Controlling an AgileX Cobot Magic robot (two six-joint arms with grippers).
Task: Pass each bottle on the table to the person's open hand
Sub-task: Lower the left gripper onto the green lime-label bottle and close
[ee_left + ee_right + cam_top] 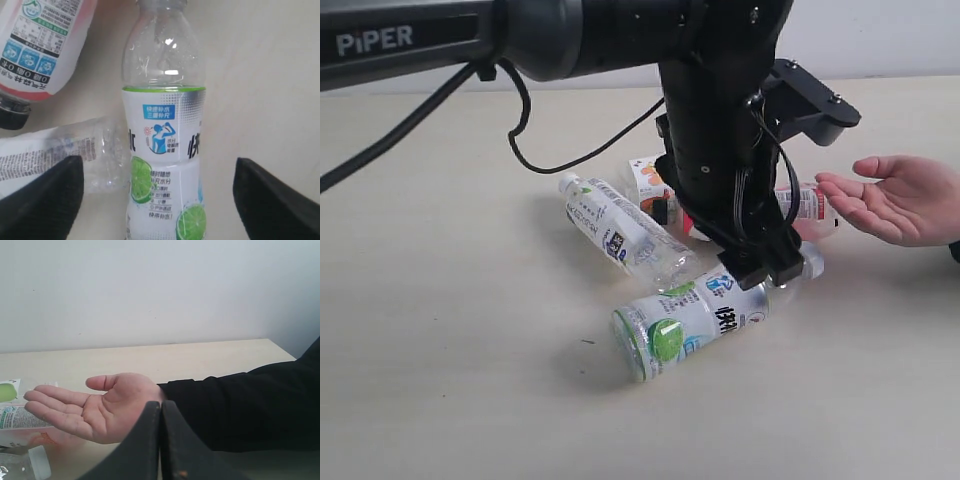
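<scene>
The green-label bottle (162,150) lies on its side on the worktop (440,350), lengthwise between the left fingers (40,200) — spread wide, 1 on each side, neither touching it. 3 more bottles lie close by: the white-label bottle (620,230) just outside 1 finger, the pink bottle (45,45) beyond it, the fruit-label bottle (648,182) partly behind the left arm (720,140). The right fingers (150,440) are pressed together, holding nothing — the person's open hand (95,410) lies palm-up just past their tips.
</scene>
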